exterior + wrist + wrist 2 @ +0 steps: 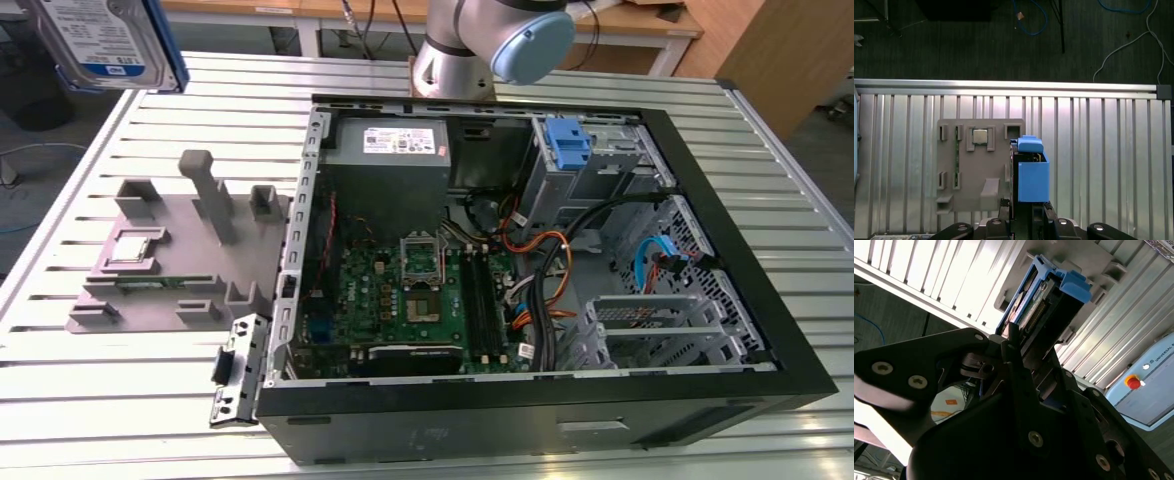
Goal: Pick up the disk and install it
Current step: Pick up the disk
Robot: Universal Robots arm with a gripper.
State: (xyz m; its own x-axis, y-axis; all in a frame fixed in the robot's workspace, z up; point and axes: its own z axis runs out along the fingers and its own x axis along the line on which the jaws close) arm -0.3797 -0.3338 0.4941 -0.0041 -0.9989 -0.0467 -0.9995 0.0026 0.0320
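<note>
Disk (104, 40) hangs in the air above the desk (80, 400), at the exterior view's left, well apart from the open computer case (747, 300). The hand (1021, 352) is clenched on one end of it, and the blue rails show in both wrist views. So narrow a hold may let it tilt or slip. Carried tilted, its rails could jam at the bay or snag the loose cables (547, 250) inside.

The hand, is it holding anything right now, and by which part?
Yes, the hand is shut on the disk, gripping the end with its blue tab.
</note>
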